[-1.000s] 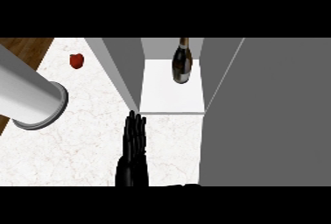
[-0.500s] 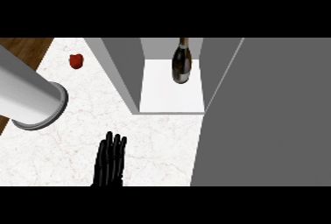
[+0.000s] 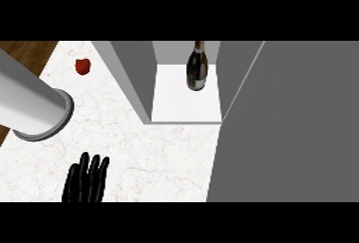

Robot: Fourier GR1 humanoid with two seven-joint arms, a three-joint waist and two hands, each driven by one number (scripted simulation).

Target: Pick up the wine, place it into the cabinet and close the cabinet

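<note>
The dark wine bottle (image 3: 197, 66) stands upright inside the open cabinet (image 3: 186, 107), on its white floor toward the back. My left hand (image 3: 85, 179) is low on the left of the counter, well clear of the cabinet. Its fingers are straight, point away from me and hold nothing. The grey cabinet door (image 3: 294, 128) stands open and fills the right side of the view. A large grey cylinder stands at the left edge.
A small red object (image 3: 82, 66) lies on the white marble counter (image 3: 168, 156) at the far left. The counter's left edge meets wooden floor (image 3: 24, 52). The cabinet's grey left wall (image 3: 133, 80) runs toward me.
My left hand has drawn back from the cabinet's front, going left and toward me. The door's near edge has shifted slightly left. The bottle and grey cylinder have not moved.
</note>
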